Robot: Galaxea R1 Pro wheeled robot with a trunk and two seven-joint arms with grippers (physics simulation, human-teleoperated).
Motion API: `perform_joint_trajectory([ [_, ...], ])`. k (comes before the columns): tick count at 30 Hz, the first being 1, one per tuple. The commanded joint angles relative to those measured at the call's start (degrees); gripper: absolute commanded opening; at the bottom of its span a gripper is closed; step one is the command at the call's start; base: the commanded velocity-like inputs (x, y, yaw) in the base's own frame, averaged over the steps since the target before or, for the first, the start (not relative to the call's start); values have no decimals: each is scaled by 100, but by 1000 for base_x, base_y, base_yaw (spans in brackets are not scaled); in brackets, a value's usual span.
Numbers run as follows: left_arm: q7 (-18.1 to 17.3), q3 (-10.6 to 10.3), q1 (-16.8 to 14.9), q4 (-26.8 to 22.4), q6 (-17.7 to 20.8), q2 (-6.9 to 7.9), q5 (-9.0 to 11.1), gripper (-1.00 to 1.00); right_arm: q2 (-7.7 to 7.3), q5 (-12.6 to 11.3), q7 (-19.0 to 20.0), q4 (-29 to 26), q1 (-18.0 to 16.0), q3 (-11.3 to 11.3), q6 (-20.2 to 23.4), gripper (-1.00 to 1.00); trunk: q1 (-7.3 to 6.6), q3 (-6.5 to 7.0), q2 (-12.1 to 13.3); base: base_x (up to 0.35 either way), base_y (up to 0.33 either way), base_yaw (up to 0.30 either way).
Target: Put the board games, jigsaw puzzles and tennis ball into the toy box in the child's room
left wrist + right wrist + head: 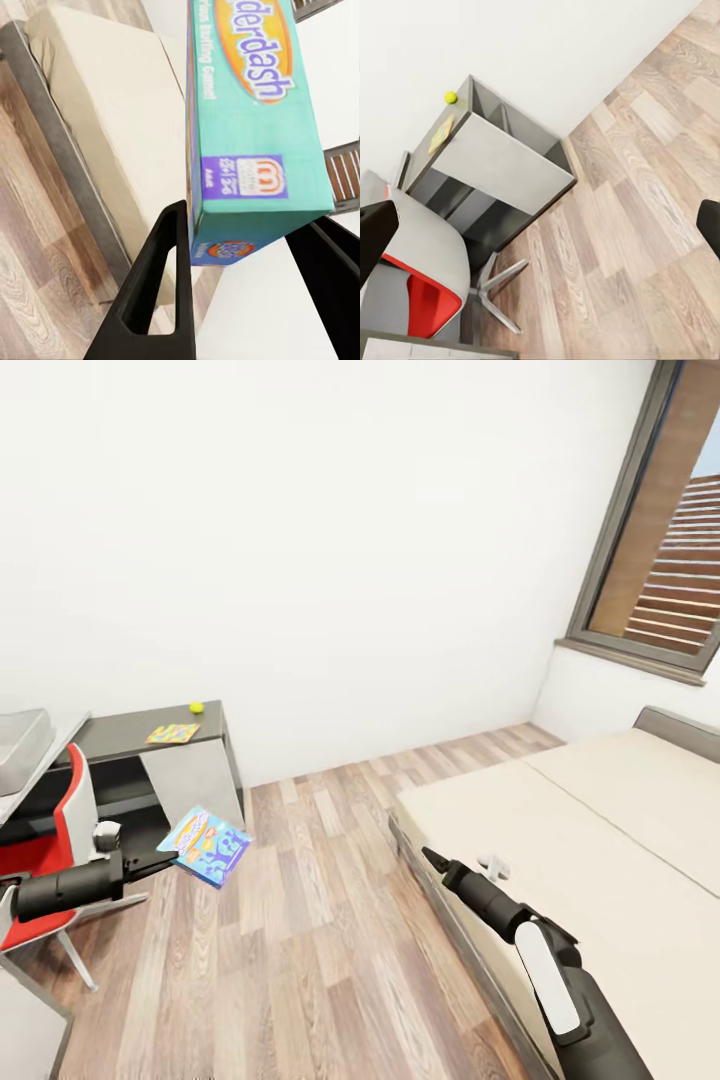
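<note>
My left gripper (165,857) is shut on the small blue board game (206,845), held in the air over the floor beside the table. The game box (251,127) sits clamped between the black fingers (161,285) in the left wrist view. On the table's low dark section (120,732) lie a mosaic jigsaw puzzle (173,734) and the tennis ball (196,707). The toy box (20,745) shows at the far left edge. My right gripper (430,857) is open and holds nothing, by the corner of the bed (560,830). The right wrist view shows the ball (451,97) and puzzle (441,135).
A red-and-white swivel chair (60,840) stands in front of the table, close under my left arm. Wood-plank floor (310,920) runs between table and bed. A window (665,540) is at the upper right.
</note>
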Motion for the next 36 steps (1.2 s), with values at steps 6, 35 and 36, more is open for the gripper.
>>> perform_joint_trajectory([
  [6, -3, 0, -7, 1, 55, -1, 31, -100, 8, -29, 15, 2, -4, -20, 49, 100, -130, 97, 232, 0, 0, 225],
  [35, -20, 17, -7, 1, 63, -1, 25, -100, 9, -21, 15, 187, -4, -20, 49, 100, -213, 166, 384, 0, 0, 207],
  [36, -20, 17, -7, 1, 63, -1, 24, -100, 9, -21, 15, 187, -4, -20, 49, 100, -213, 166, 384, 0, 0, 194],
])
